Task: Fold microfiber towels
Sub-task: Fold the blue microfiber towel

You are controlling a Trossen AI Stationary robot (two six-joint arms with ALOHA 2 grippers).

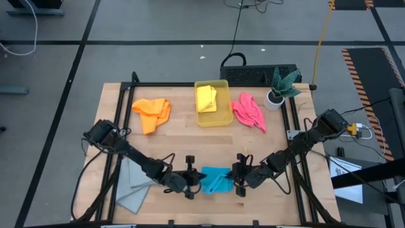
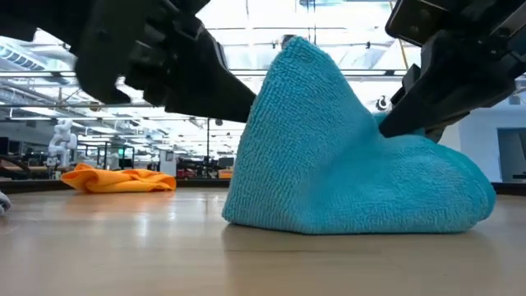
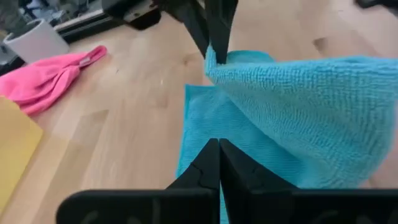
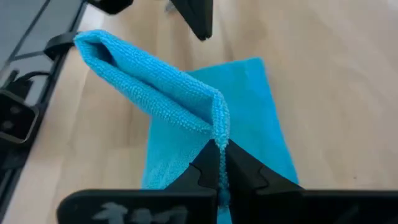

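A bright blue towel (image 1: 215,180) lies near the table's front edge, between my two grippers. Its lower layer (image 4: 255,99) is flat on the wood, and a doubled part (image 4: 149,87) stands up from it as a ridge. My right gripper (image 4: 219,152) is shut on the towel. My left gripper (image 3: 219,146) is shut too; it hovers just left of the ridge, and its fingertips (image 4: 202,31) show clear of the cloth. The orange towel (image 1: 152,113), the pink one (image 1: 249,111) and the grey one (image 1: 134,190) lie on the table. A yellow one (image 1: 207,98) sits in the bin. My right gripper pinches a corner of the blue towel (image 4: 217,132) between its two fingers, slanting down from the table's right. That corner is lifted off the table. From it the raised ridge runs away toward the left, while the lower layer stays flat on the wood. One layer or several, I cannot tell.
A translucent yellow bin (image 1: 218,119) stands at the far middle. A potted plant (image 1: 281,88) is at the far right corner. Black frame rails (image 1: 297,158) run along the table's sides. Bare wood lies between the blue towel and the far row of towels.
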